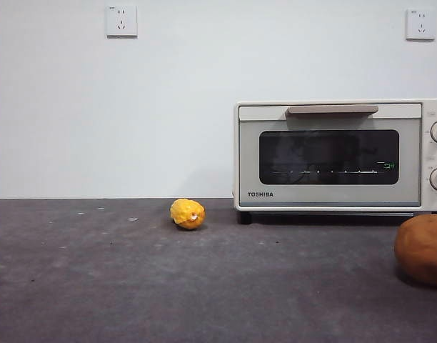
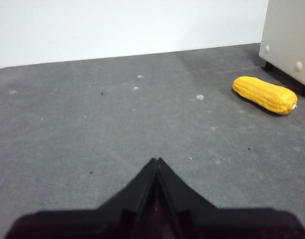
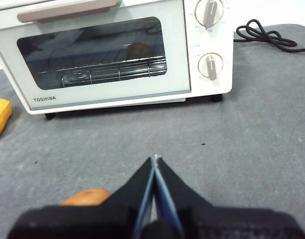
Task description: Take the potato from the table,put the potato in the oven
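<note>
potato (image 1: 422, 249) on counter (image 1: 133, 286) in front of oven (image 1: 329, 153), oven door shut, yellow corn cob (image 1: 188, 214) off the oven's side, power cord (image 3: 264, 35) behind, left gripper (image 2: 156, 162) and right gripper (image 3: 155, 159) fingers pressed together, empty

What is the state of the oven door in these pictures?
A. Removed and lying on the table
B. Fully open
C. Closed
C. The oven has its glass door flush with the front and the handle up at the top edge; the right wrist view shows the same.
</note>
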